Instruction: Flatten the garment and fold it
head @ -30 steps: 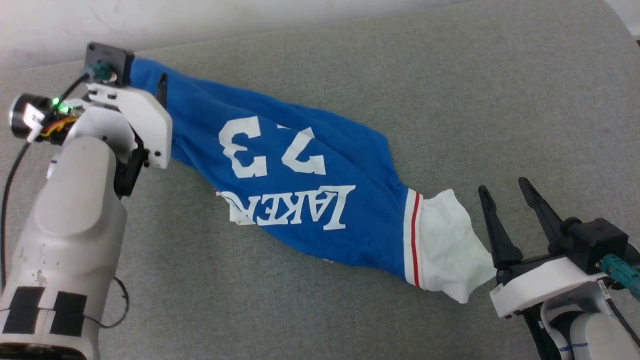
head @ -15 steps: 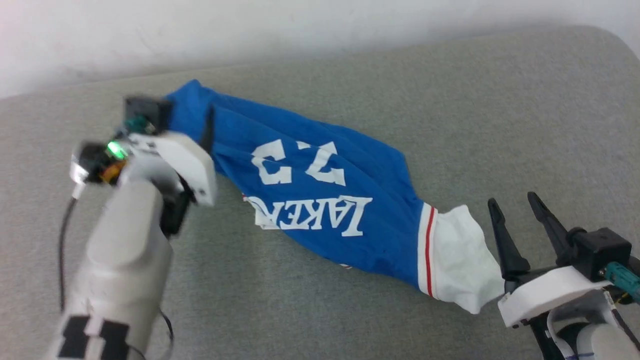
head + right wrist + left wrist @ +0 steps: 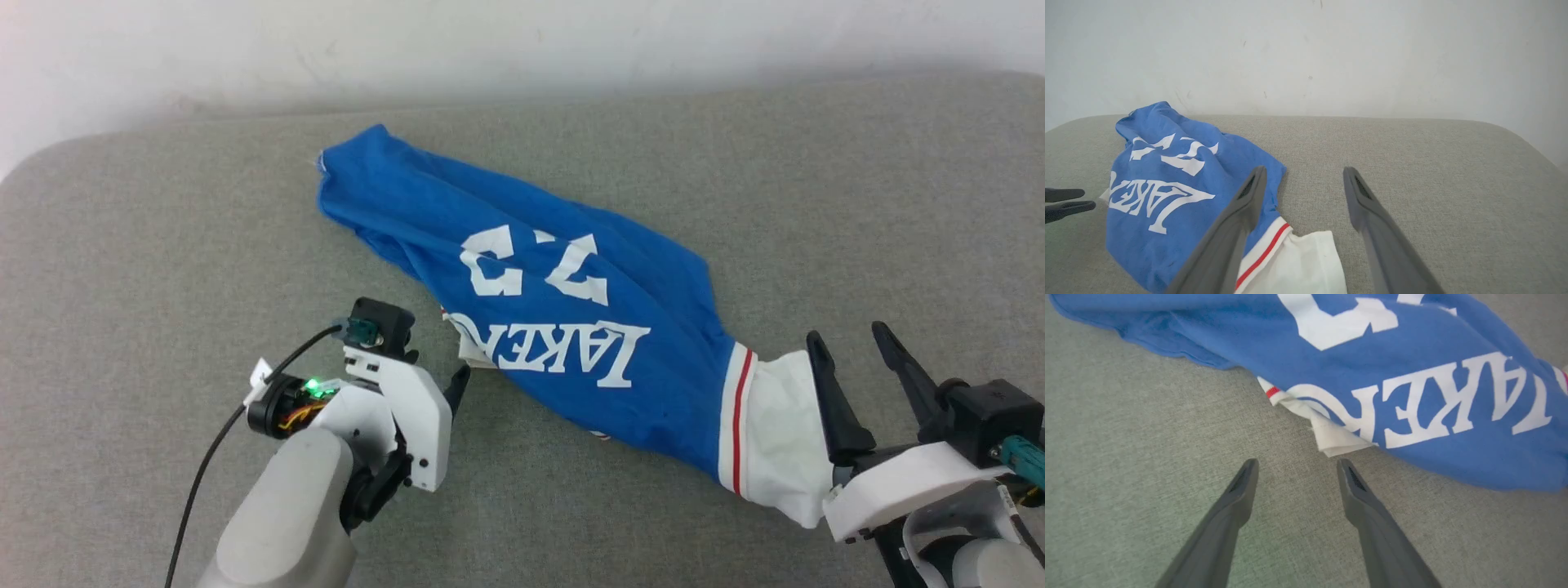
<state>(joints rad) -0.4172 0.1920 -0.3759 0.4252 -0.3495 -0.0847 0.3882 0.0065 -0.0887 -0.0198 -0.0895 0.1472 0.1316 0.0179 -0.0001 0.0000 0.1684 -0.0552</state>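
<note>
**Left wrist view:** mounted behind the left pincer (image 3: 1297, 462), looking steeply down along its fingers from close range. The garment (image 3: 1412, 375) begins just beyond the tips.

**Right wrist view:** mounted behind the right pincer (image 3: 1305, 169), low and nearly level. It faces the wall (image 3: 1306, 49) far beyond the tips, with the garment to their left.

**Head view:** set high, looking forward and down over both pincers onto the grey upholstered surface (image 3: 163, 245).

**Shared field:** all three views take in the "LAKERS" print (image 3: 563, 359). The right wrist view also catches the left pincer's fingertips at its left edge.
</note>
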